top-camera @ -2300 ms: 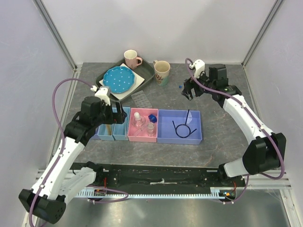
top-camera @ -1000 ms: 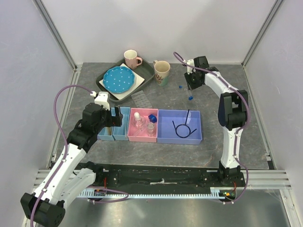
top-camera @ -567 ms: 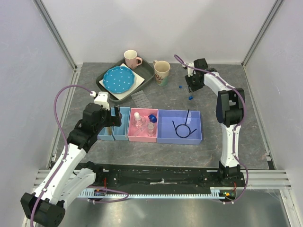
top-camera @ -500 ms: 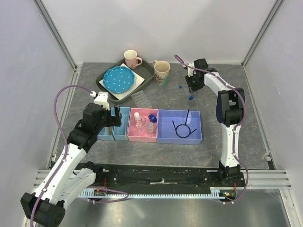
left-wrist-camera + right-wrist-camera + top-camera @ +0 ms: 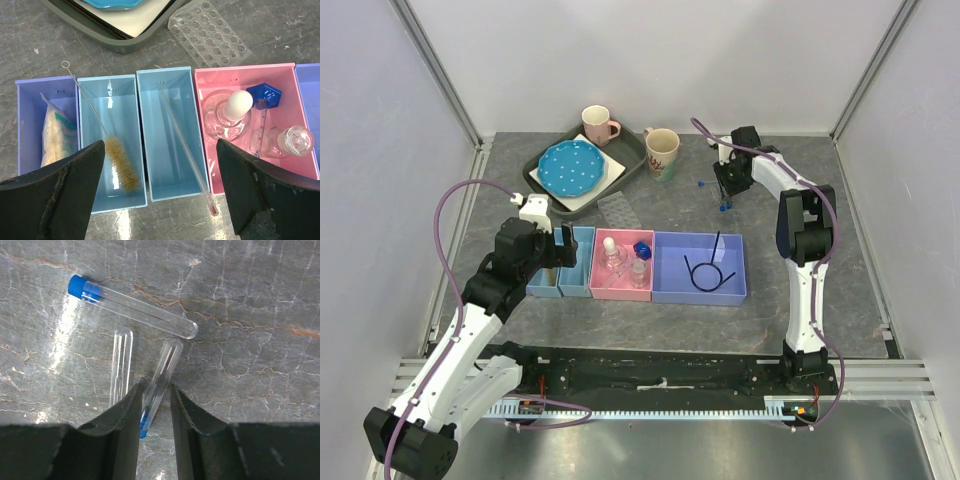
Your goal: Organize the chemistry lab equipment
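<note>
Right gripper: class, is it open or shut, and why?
Right gripper shut on a test tube: both fingers press its sides near its blue cap.

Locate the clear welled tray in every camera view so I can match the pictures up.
Top external: the clear welled tray lies left of centre, between the dark tray and the pink bin.
Left wrist: at the top edge, right of centre, just beyond the pink bin's far wall.
Right wrist: not in it.
Shared landmark: the pink bin, seen in the top external and left wrist views.
</note>
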Tool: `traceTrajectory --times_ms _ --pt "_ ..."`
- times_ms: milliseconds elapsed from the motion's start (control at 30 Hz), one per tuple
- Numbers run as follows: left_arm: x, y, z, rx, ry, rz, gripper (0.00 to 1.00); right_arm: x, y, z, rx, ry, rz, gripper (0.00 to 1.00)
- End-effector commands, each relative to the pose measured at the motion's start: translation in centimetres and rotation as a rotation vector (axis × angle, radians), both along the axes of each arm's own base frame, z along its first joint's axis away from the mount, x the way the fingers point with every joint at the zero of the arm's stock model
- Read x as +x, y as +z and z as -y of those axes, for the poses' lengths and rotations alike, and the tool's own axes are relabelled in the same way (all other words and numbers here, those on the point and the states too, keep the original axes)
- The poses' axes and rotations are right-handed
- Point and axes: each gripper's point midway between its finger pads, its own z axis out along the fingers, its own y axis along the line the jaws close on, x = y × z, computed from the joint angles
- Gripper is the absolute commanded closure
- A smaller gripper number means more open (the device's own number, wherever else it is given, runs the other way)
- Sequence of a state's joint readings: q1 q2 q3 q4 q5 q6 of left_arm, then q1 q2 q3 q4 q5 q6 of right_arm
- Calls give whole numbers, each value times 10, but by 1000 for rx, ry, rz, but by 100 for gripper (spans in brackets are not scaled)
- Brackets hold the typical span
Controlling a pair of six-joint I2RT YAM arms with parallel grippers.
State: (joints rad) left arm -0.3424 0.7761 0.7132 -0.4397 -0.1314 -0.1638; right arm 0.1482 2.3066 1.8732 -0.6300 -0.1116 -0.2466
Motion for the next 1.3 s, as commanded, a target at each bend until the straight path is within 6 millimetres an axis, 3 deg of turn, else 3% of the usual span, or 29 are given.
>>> traceTrajectory --times_ms 0,367,433,500,567,633,733,967,1000,1067,1100,1167,1200,1267 --pt "7 10 -4 24 4 51 2 4 2 17 -25 -46 3 64" --pt "4 17 4 -11 -35 68 2 -12 1 42 14 -99 -21 84" --pt "0 27 21 -63 -124 95 2 -10 9 45 62 -110 -3 85" --pt "-12 42 45 -136 -263 128 7 -8 26 52 113 -132 43 86" --pt "-16 62 57 -197 -316 179 7 -15 48 42 201 -121 78 86" --pt "-21 82 70 -271 -377 209 8 -15 68 47 285 -157 125 86" --pt "-27 103 91 -399 -453 200 7 -30 115 36 436 -158 201 87" --pt "-28 153 153 -698 -645 184 7 -64 218 -14 869 -144 257 87" --pt "-23 169 158 -728 -634 219 7 -67 237 -21 934 -104 284 87" --pt "-16 170 179 -748 -641 198 7 -82 257 -31 1044 -117 268 87" --pt "-10 186 184 -776 -623 228 7 -83 282 -37 1173 -142 264 87" --pt "-2 178 209 -797 -622 168 7 -98 292 -44 1288 -155 224 87" --pt "4 191 215 -825 -596 177 7 -102 309 -46 1374 -168 211 87" --pt "14 176 241 -830 -585 109 9 -111 310 -49 1419 -183 181 87"
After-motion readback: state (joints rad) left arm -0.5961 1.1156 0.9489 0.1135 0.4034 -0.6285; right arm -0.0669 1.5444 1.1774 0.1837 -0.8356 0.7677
